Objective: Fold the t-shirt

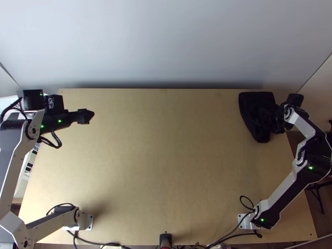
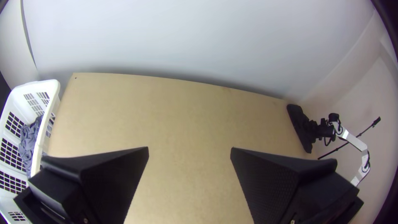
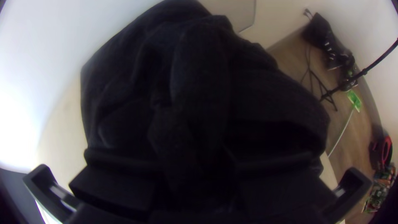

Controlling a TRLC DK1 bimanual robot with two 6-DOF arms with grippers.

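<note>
Wedge-tipped black left tool [image 1: 89,116]: spread wide | right tool [image 1: 281,123]: gripping bunched black cloth [image 1: 256,112] | light wooden table [image 1: 166,157]

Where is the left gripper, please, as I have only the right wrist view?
Observer: It is over the far left part of the table; that is the left gripper.
Operator: Thank you; are its fingers open or shut?
Observer: They are open, spread wide apart.
Operator: And is there any other cloth nearby?
Observer: Yes, some grey cloth lies in a white basket beside the table's left edge.
</note>
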